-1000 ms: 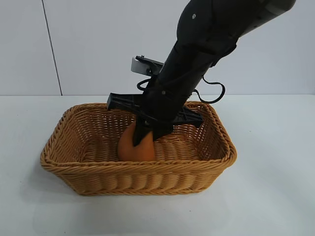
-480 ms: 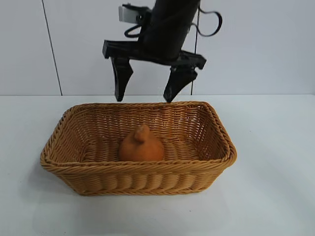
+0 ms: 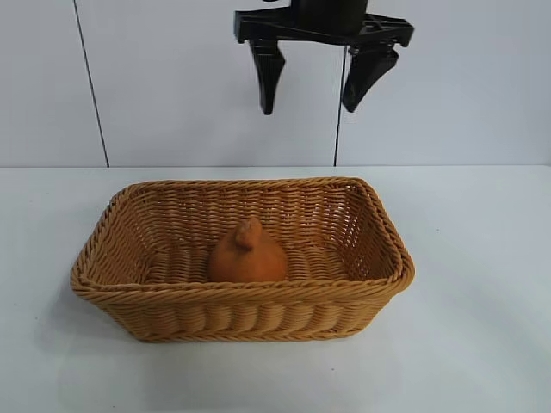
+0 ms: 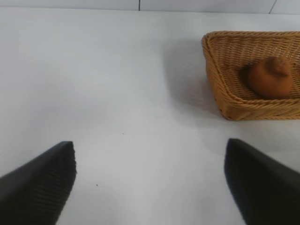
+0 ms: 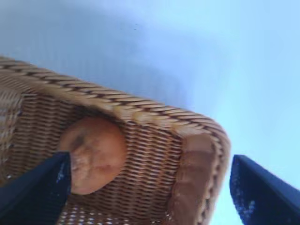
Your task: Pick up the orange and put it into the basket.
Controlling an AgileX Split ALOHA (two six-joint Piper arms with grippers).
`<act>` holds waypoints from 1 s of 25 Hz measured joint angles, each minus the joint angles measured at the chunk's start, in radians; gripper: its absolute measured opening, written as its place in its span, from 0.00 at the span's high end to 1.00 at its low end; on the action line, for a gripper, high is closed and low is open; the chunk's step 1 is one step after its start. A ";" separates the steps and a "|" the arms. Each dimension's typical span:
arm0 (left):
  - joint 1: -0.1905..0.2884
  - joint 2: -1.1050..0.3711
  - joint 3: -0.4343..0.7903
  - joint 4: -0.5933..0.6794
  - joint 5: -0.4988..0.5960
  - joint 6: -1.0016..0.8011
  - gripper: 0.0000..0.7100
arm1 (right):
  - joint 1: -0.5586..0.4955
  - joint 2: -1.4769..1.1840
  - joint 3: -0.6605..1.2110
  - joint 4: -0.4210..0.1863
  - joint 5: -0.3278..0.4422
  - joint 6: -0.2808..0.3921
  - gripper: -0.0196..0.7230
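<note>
The orange (image 3: 248, 255) sits inside the wicker basket (image 3: 379, 297), near its centre, on the white worktop (image 3: 482, 258). The right tool (image 3: 312, 99) hangs at twelve o'clock above, jaws spread and empty. The placing looks done; next, retreat clear. The left tool (image 4: 150, 180) is parked, spread.

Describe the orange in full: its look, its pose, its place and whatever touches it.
The orange is squat, rounded and dull orange-brown, with rough, matte skin and a lumpy knob at its top. It sits upright on the woven floor of the basket, near the middle and towards the front wall. Only the basket touches it. The right hand hangs open well above it, holding nothing.
</note>
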 joint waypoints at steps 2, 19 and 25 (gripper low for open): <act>0.000 0.000 0.000 0.000 0.000 0.000 0.13 | -0.072 0.000 0.000 -0.004 0.000 -0.002 0.12; 0.000 0.000 0.000 0.000 0.000 0.000 0.13 | -0.153 -0.130 0.113 0.073 0.000 -0.027 0.12; 0.000 0.000 0.000 0.000 0.000 0.000 0.13 | -0.134 -0.370 0.481 0.073 -0.001 -0.052 0.12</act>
